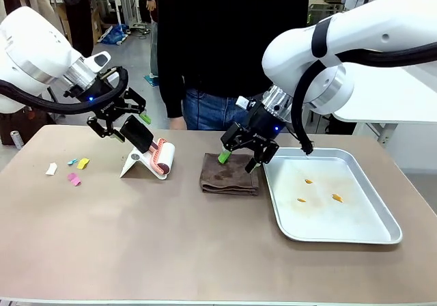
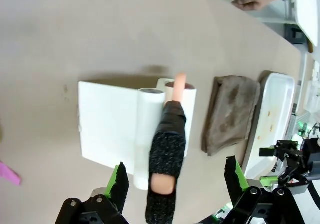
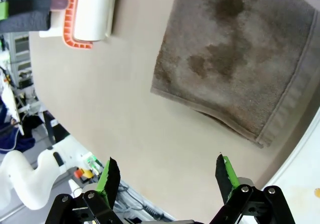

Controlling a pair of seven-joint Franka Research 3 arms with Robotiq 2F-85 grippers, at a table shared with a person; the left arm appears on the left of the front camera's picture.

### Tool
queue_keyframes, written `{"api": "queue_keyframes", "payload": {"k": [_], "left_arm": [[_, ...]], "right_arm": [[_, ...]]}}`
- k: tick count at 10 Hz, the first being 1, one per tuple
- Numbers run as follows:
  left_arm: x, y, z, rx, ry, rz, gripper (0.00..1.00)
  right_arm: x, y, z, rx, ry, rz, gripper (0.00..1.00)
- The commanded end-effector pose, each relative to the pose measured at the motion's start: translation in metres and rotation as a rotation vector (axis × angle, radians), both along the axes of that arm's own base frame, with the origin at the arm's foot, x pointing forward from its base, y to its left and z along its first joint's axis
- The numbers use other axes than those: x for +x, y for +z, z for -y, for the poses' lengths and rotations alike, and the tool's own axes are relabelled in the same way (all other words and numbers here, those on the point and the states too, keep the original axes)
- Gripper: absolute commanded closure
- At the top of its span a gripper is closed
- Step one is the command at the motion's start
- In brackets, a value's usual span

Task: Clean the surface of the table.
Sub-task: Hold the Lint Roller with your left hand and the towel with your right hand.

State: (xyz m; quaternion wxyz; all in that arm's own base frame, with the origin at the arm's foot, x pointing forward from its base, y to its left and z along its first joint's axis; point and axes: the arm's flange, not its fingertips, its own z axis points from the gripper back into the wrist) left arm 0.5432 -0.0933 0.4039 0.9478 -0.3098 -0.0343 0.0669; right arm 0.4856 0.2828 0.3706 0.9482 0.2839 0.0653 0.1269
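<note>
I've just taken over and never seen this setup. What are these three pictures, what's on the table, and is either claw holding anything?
Two white robot arms share a brown table with a person standing opposite. The front picture looks across from between the arms; the other two come from each wrist, looking along its fingers. On the table: a lint roller in a white stand, a brown towel, a metal tray with orange bits, coloured paper scraps. The left gripper is open astride the roller's handle; the right gripper hangs open at the towel's edge. Neither holds anything.
</note>
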Motion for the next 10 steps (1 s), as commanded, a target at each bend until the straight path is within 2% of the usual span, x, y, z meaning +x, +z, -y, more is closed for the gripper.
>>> {"api": "queue_keyframes", "payload": {"k": [1,3,4,5,6,7,8,10], "left_arm": [[-0.005,-0.007,-0.002,-0.071,-0.039,0.056,0.00],[-0.005,-0.013,-0.004,-0.059,-0.065,0.059,0.00],[-0.006,-0.013,-0.004,-0.059,-0.069,0.060,0.00],[-0.007,-0.014,-0.005,-0.060,-0.071,0.064,0.00],[-0.008,-0.013,-0.004,-0.060,-0.080,0.067,0.00],[-0.008,-0.013,-0.004,-0.071,-0.085,0.064,0.00],[-0.009,-0.011,-0.003,-0.072,-0.085,0.065,0.00],[-0.011,-0.010,-0.002,-0.075,-0.099,0.076,0.00]], "right_arm": [[0.005,0.005,0.000,-0.013,-0.033,0.024,0.00],[0.004,0.013,-0.006,-0.157,-0.076,0.078,0.00],[0.002,0.018,-0.014,-0.245,-0.085,0.140,0.00],[0.006,0.012,-0.021,-0.297,-0.086,0.218,0.00],[0.008,-0.001,-0.025,-0.347,-0.062,0.258,0.00],[0.004,-0.007,-0.028,-0.334,-0.031,0.208,0.00],[0.007,0.012,-0.014,-0.257,-0.032,0.209,0.00],[0.005,0.001,-0.020,-0.303,-0.012,0.221,0.00]]}}
